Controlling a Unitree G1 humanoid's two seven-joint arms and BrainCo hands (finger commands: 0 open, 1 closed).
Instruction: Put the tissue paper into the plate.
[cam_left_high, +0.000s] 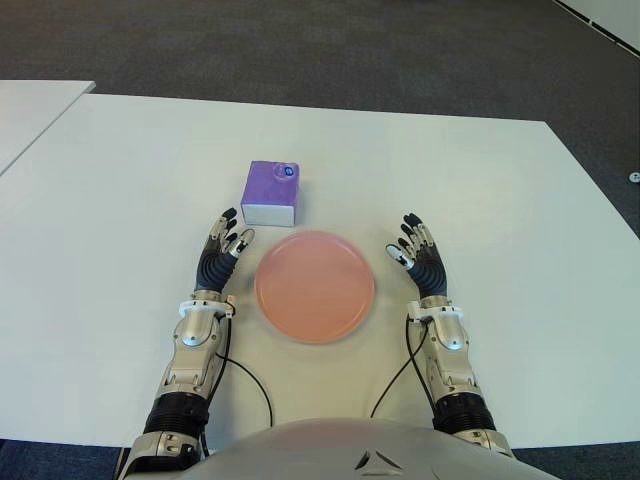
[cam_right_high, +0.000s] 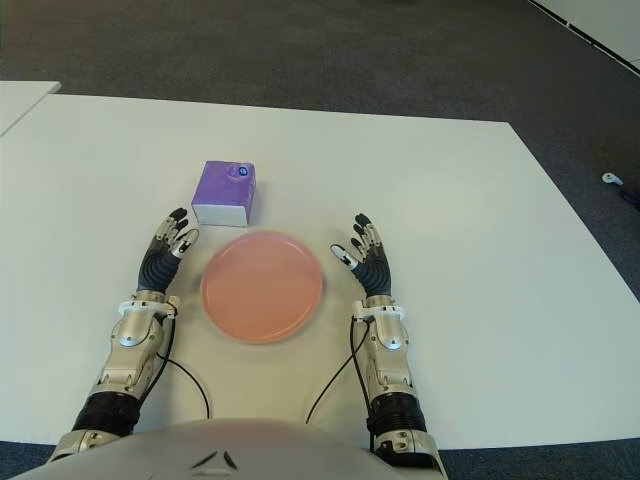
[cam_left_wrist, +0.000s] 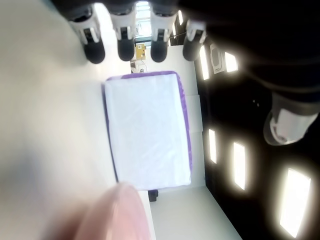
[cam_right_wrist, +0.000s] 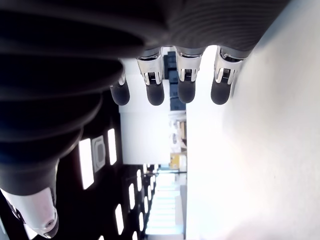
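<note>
A purple tissue pack (cam_left_high: 271, 193) with a white front side lies on the white table (cam_left_high: 480, 190), just behind the round pink plate (cam_left_high: 315, 285). My left hand (cam_left_high: 225, 243) shows left of the plate and just in front-left of the pack, fingers spread and holding nothing. In the left wrist view the pack (cam_left_wrist: 147, 132) sits just beyond the fingertips (cam_left_wrist: 126, 49), apart from them. To the plate's right is my right hand (cam_left_high: 412, 246), open and holding nothing too. The plate holds nothing.
A second white table (cam_left_high: 30, 110) stands at the far left, with a gap between. Dark carpet (cam_left_high: 330, 50) lies beyond the table's far edge.
</note>
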